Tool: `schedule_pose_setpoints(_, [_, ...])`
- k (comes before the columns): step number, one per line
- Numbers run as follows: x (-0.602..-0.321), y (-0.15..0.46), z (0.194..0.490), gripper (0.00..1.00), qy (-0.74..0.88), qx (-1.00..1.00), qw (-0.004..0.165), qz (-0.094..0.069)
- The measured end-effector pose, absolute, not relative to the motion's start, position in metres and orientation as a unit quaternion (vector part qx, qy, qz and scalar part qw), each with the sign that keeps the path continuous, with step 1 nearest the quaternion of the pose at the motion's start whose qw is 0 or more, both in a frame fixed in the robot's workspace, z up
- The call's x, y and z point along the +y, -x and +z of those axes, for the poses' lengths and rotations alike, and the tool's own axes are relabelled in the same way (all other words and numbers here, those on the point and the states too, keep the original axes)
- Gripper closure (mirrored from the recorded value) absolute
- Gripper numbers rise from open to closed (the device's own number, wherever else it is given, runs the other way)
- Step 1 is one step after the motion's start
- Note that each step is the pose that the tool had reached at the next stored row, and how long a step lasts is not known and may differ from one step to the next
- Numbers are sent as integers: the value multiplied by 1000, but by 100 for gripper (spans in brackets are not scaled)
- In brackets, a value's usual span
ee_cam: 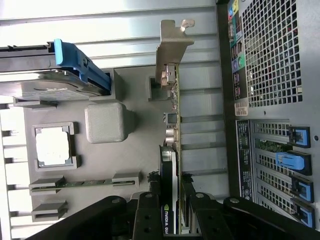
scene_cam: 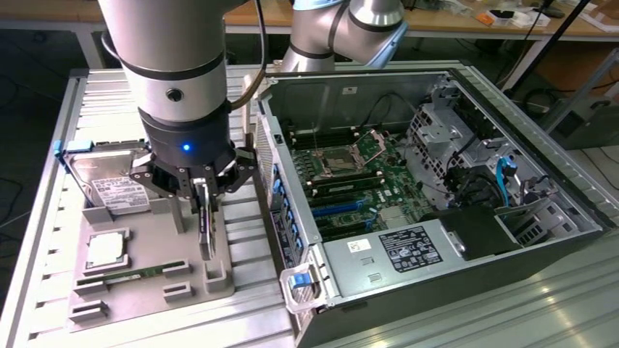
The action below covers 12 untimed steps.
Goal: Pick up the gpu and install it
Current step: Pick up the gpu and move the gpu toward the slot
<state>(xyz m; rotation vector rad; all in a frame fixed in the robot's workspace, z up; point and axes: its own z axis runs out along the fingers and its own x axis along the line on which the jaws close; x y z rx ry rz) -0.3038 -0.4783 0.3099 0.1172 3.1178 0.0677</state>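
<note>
The gpu [scene_cam: 206, 226] hangs on edge above the grey fixture tray [scene_cam: 150, 290], just outside the open computer case [scene_cam: 320, 94]. My gripper [scene_cam: 205, 190] hangs straight down over its upper edge, one finger on each face, shut on the card. In the wrist view the gpu [ee_cam: 172, 125] shows edge-on, its silver end bracket [ee_cam: 172, 45] at the far end and its black fan side by my gripper [ee_cam: 172, 220]. The card's lower edge is clear of the tray's slot posts.
On the tray lie a hard drive [scene_cam: 106, 181] with a white label, a processor [scene_cam: 104, 249] and a memory stick [scene_cam: 126, 275]. The case's motherboard [scene_cam: 358, 181] lies exposed, with blue slot latches [ee_cam: 290, 162] along the case's rear wall.
</note>
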Motion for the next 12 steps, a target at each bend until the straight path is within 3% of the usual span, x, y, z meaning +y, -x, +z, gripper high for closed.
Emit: schedule_pose_setpoints(12, [-478,304,324,73,-38,999,10,24])
